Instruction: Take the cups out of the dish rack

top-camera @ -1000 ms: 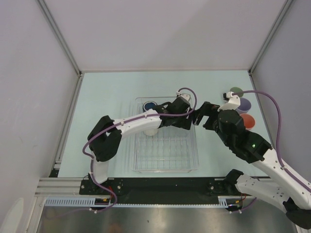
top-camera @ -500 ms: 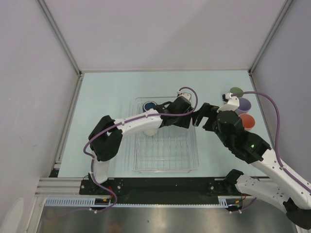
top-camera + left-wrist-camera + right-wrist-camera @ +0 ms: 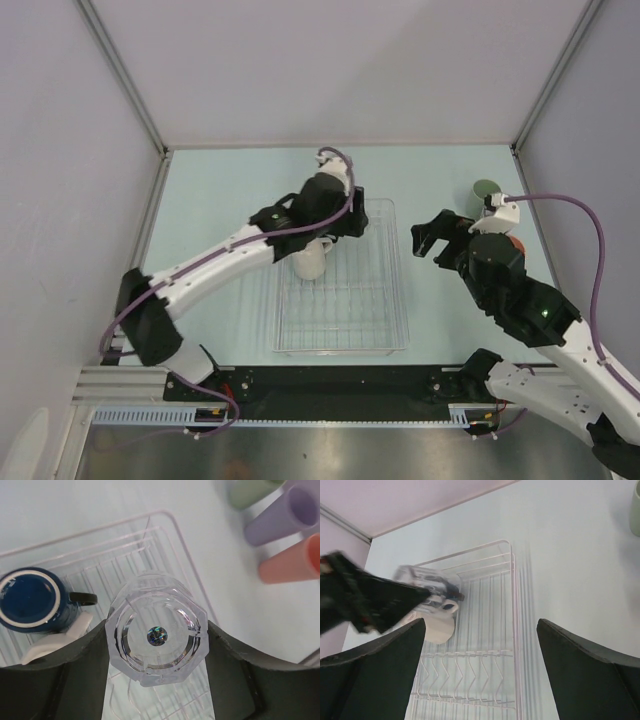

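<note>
My left gripper (image 3: 157,647) is shut on the clear glass (image 3: 158,630) and holds it above the back of the dish rack (image 3: 165,517). From above, that gripper (image 3: 325,215) hides the glass. The dark blue mug (image 3: 31,599) and the cream-white mug (image 3: 310,258) stand in the rack's back left part. On the table to the right of the rack stand the sage green (image 3: 250,491), lavender (image 3: 282,512) and salmon (image 3: 292,560) tumblers. My right gripper (image 3: 435,235) is open beside the rack's right rim (image 3: 402,300), with nothing between its fingers.
Grey walls enclose the table on three sides. My right arm covers the lavender tumbler and most of the salmon one (image 3: 514,246) from above; the green one (image 3: 487,188) shows. The rack's wire grid (image 3: 485,680) fills its front half.
My left gripper has shut on the clear glass, lifted it and swung it from the rack's back right toward the back left. My right gripper has drawn slightly right, still open.
</note>
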{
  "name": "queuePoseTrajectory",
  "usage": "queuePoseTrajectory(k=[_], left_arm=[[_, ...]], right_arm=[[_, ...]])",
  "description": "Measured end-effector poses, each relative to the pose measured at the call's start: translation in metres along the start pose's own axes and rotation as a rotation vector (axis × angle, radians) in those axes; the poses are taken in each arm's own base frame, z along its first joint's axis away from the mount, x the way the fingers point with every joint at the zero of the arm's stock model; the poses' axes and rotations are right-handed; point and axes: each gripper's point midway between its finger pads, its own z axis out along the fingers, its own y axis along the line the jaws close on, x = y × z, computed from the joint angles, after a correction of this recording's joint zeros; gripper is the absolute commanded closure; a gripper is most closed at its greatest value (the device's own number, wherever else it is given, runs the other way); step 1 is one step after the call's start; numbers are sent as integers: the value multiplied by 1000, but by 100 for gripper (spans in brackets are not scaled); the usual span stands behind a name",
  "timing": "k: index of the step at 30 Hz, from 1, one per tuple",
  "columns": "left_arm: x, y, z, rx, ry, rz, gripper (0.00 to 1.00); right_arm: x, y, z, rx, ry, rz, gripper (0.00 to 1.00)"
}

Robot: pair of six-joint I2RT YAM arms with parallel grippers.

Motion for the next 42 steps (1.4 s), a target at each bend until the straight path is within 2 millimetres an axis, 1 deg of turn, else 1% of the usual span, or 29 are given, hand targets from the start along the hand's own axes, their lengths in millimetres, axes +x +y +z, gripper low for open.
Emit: queuePoseTrajectory(k=[2, 4, 6, 8, 11, 13, 15, 17, 19, 23, 25, 28, 36, 39, 42], left_arm=[[-23, 3, -23, 41, -77, -43, 99], [-40, 5, -46, 105, -154, -94, 100], [-47, 10, -66, 171, -211, -151, 99], [-44, 16, -76, 229, -232, -205, 99], [-30, 23, -77, 308, -236, -272, 100], [-15, 29, -75, 372, -242, -332, 100], [1, 35, -73, 432, -246, -397, 100], [14, 37, -72, 496, -242, -456, 100], [19, 36, -72, 553, -241, -502, 100], [15, 21, -83, 713, -266, -553, 100], [9, 12, -91, 802, -279, -571, 100], [4, 5, -97, 886, -291, -590, 100], [1, -3, -105, 990, -284, -624, 100], [1, -4, -108, 1009, -280, -624, 100], [1, -6, -111, 1025, -275, -623, 100]], right_arm=[[0, -1, -2, 0, 1, 3, 0], [0, -1, -3, -7, 0, 15, 0], [2, 1, -4, -29, -3, 36, 0], [10, 1, -4, -55, 3, 50, 0], [28, 0, -3, -103, 19, 68, 0], [35, 2, -3, -134, 26, 82, 1], [38, 7, -3, -170, 28, 97, 1], [38, 16, -4, -215, 23, 119, 3], [38, 26, -4, -269, 20, 143, 5], [42, 45, -7, -380, 27, 191, 9], [43, 57, -9, -445, 36, 215, 9], [44, 72, -14, -528, 47, 252, 9], [44, 93, -16, -621, 69, 287, 13], [46, 100, -13, -638, 82, 290, 14], [53, 106, -6, -644, 103, 283, 16]])
